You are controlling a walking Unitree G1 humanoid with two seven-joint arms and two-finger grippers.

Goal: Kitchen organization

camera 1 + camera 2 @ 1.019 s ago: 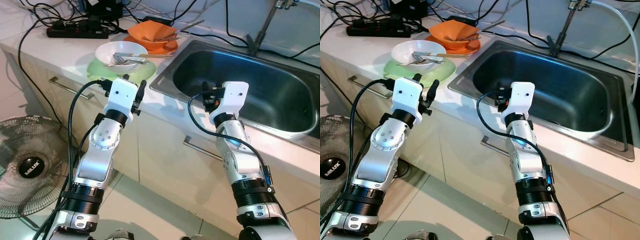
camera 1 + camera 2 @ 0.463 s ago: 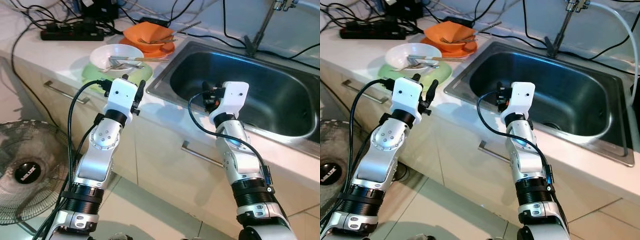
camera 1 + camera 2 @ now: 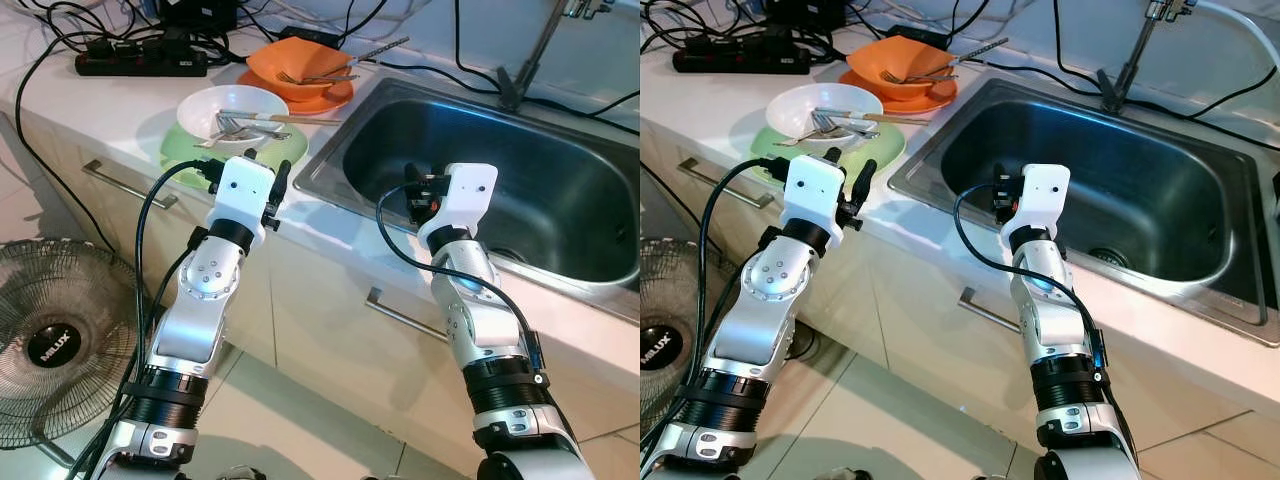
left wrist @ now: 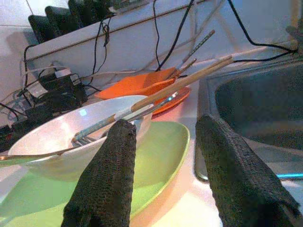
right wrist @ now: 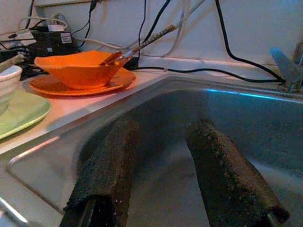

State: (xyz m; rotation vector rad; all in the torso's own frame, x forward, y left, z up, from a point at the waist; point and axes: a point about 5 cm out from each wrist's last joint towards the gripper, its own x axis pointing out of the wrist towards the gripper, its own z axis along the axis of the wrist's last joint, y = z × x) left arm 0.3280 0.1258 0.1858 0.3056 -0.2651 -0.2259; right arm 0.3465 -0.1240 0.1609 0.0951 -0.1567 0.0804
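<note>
Left end effector, fingers spread and empty, faces the white bowl at upper left; likely brittle, slick ceramic, best gripped by its rim; right end effector, likewise released, hovers over the sink.

Sink at right of counter. Left of sink: bowl with cutlery on plate; behind them, second bowl on second plate. Power strip far left. Fan on floor, lower left.
</note>
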